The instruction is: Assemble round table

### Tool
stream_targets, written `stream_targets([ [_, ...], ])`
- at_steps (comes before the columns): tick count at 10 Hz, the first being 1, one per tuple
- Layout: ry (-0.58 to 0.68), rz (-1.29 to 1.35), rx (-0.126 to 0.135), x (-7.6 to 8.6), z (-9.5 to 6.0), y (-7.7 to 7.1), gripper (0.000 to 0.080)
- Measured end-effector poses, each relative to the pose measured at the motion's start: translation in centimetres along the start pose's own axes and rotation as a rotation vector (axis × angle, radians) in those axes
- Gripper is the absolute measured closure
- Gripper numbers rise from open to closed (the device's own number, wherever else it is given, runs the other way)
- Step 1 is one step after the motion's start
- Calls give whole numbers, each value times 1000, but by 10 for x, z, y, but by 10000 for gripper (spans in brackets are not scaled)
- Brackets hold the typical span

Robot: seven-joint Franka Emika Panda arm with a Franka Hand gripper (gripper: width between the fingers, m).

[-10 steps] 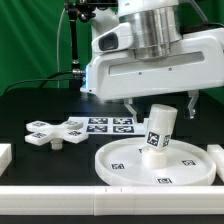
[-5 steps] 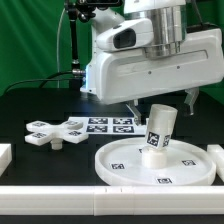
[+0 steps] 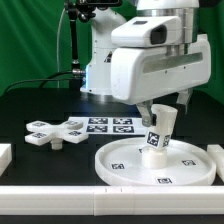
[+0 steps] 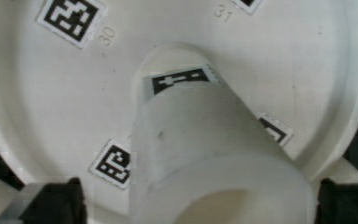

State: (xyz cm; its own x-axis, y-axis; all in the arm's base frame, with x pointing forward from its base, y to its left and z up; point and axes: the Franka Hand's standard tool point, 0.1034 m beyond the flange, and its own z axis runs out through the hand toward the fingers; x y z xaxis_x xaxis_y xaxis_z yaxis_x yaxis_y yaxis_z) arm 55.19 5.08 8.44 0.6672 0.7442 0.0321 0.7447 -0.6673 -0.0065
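Since half a second ago the big white robot arm (image 3: 165,62) has turned its gripper in place. Its two-finger gripper (image 3: 166,112) now straddles the top of the short thick white plastic cylinder (image 3: 158,134). The kit parts have not shifted.

The jaws are spread, one dark finger (image 3: 146,114) at the cylinder's 9 o'clock and the other at its 3 o'clock. In the wrist view a finger (image 4: 60,198) stands just apart from the cylinder (image 4: 211,150), so nothing is pinched.

The surface is a matt black table (image 3: 40,100). A white rail (image 3: 60,202) runs along its 6 o'clock edge, and a green backdrop (image 3: 30,40) hangs behind. The marker board (image 3: 108,124) lies flat at about 11 o'clock from the large round rimmed white plastic disc (image 3: 106,168).

The disc rests on the table at the exterior view's 5 o'clock. Several small black-and-white square tags lie on its face. The cylinder stands on the disc's middle, leaning toward 1 o'clock, with a square tag on its side. In the wrist view another tag (image 4: 181,80) shows on it, with the disc's (image 4: 78,95) face below. The white plastic cross-shaped piece (image 3: 57,132) lies flat at the disc's 9 o'clock, well apart from it, tags on its arms.
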Motion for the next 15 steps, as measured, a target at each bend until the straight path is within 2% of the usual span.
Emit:
stream_targets([
  [3,-1,-78,1,-4,1,3,197],
  [4,-1,-79,1,-3,1,3,373],
  [9,-1,-52,1,-4,1,3,393],
  [11,14,152,16,-6,1,5,393],
  [15,66,599,-5,-4,1,9,392],
])
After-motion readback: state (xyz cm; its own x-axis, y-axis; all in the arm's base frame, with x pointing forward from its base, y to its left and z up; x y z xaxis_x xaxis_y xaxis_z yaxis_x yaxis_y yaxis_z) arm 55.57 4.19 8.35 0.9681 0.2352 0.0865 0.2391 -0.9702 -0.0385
